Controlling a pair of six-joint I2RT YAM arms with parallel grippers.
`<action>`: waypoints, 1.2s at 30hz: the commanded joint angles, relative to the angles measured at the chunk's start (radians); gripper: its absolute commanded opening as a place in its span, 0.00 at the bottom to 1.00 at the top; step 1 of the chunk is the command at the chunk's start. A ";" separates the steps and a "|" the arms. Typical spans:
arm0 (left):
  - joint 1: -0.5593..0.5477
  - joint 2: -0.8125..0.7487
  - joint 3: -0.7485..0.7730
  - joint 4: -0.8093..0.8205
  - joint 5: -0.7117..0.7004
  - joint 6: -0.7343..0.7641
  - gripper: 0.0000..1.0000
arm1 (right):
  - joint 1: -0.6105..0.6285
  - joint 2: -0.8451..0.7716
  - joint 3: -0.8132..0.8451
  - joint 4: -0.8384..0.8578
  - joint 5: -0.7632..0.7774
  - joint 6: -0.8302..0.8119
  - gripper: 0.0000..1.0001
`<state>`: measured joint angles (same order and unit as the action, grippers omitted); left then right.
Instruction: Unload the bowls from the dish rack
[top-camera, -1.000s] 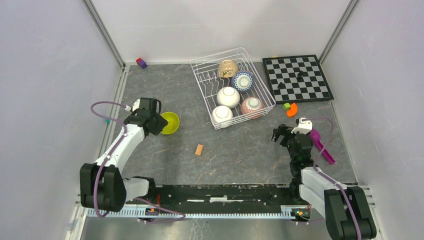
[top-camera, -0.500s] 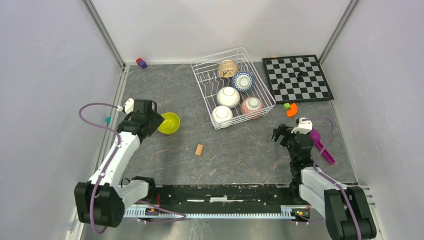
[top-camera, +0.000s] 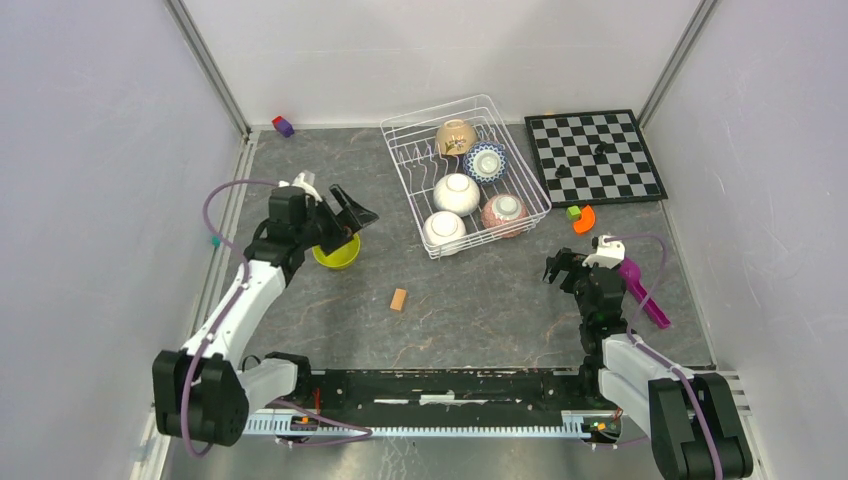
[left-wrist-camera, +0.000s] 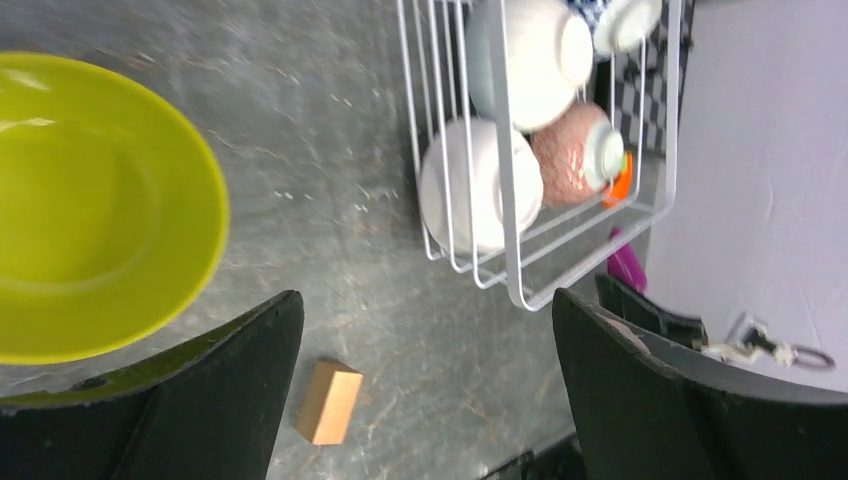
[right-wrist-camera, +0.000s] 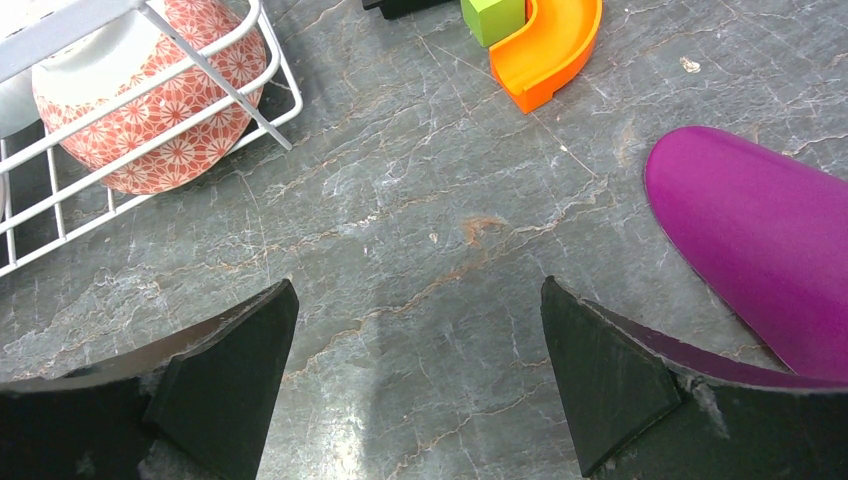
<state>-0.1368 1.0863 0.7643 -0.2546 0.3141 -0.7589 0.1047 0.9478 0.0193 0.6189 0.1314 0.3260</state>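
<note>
The white wire dish rack (top-camera: 404, 185) stands at the back middle. It holds a beige bowl (top-camera: 455, 136), a blue-and-white bowl (top-camera: 486, 160), a pink-red bowl (top-camera: 505, 211) and two white bowls (top-camera: 456, 193) (top-camera: 444, 229). The lime-green bowl (top-camera: 335, 253) sits upright on the table left of the rack. My left gripper (top-camera: 345, 215) hovers just over it, open and holding nothing. In the left wrist view the green bowl (left-wrist-camera: 90, 200) lies at the left, the rack (left-wrist-camera: 507, 180) ahead. My right gripper (top-camera: 565, 268) stands open near the rack's front right corner, by the pink-red bowl (right-wrist-camera: 150, 110).
A small wooden block (top-camera: 399, 299) lies in front of the rack. A chessboard (top-camera: 595, 155) sits at the back right. An orange curved piece (top-camera: 584, 219), a green cube (top-camera: 572, 212) and a purple scoop (top-camera: 640, 290) lie near my right arm.
My left gripper has opened, let go of the lime-green bowl and swung up toward the rack. The bowl stays on the table. The right arm has not moved.
</note>
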 joint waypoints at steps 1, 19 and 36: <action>-0.073 0.079 0.058 0.062 0.152 0.045 1.00 | 0.000 -0.012 -0.013 0.016 0.002 0.002 0.98; -0.314 0.326 0.192 0.146 -0.105 -0.055 0.69 | 0.000 -0.010 -0.012 0.011 0.004 0.003 0.98; -0.328 0.495 0.275 0.165 -0.074 -0.076 0.35 | 0.001 -0.006 -0.009 0.007 0.006 0.002 0.98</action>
<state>-0.4568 1.5658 0.9794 -0.0879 0.2451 -0.8307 0.1047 0.9474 0.0193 0.6117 0.1318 0.3260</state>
